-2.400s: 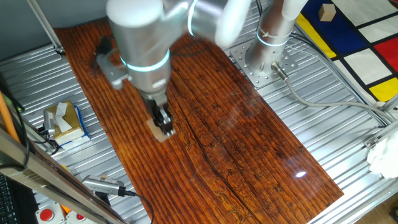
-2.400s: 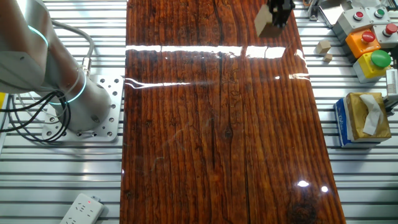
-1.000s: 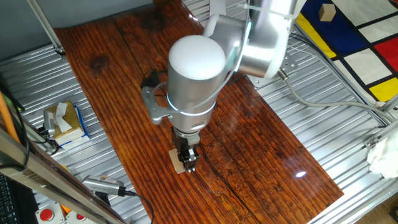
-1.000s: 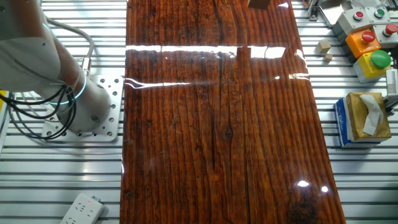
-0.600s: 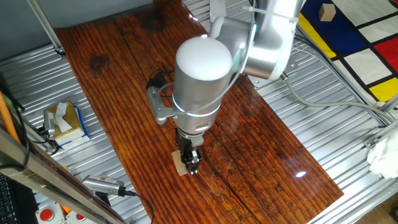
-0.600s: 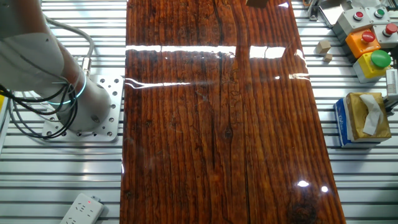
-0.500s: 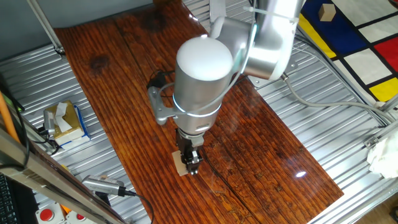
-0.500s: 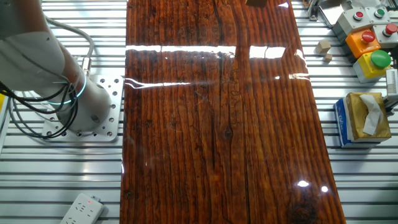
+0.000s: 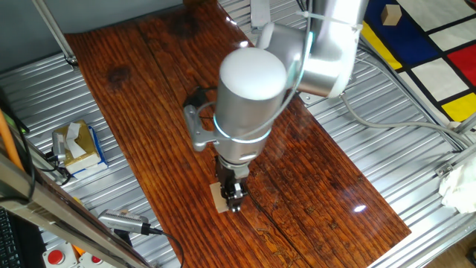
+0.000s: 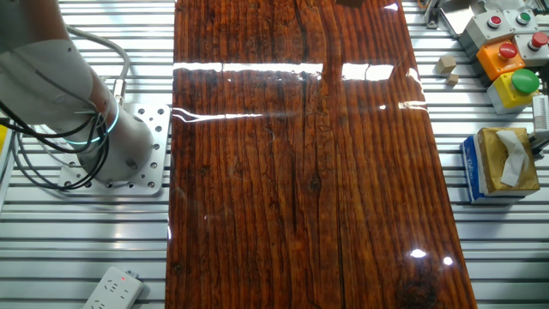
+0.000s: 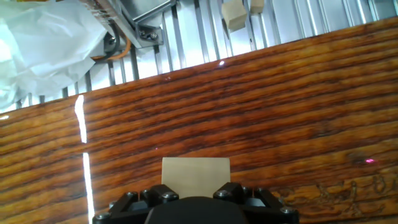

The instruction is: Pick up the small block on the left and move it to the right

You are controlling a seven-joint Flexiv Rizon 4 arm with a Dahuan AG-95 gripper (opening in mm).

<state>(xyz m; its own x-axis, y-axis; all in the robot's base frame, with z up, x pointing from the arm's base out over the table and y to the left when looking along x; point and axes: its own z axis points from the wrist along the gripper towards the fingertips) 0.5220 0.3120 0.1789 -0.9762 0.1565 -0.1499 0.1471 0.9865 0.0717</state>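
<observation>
The small block (image 9: 218,198) is a light tan wooden cube held between my gripper's (image 9: 233,201) fingers, over the dark wooden board (image 9: 297,171), near its front middle. I cannot tell whether it touches the board. In the hand view the block (image 11: 195,174) fills the gap between the two black fingers, and the gripper (image 11: 195,191) is shut on it. In the other fixed view the block and gripper lie almost wholly beyond the top edge.
A blue-and-yellow tissue box (image 9: 76,145) (image 10: 497,163) stands on the metal slats beside the board. Two loose wooden blocks (image 10: 444,65) (image 11: 234,14) lie by the button box (image 10: 508,60). Another tan block (image 9: 390,13) sits on the patterned mat. The arm's base (image 10: 120,154) stands by the board.
The arm has carried the block from the board's left part toward the right and nearer the front edge. In the last half second it shifted a little further right.
</observation>
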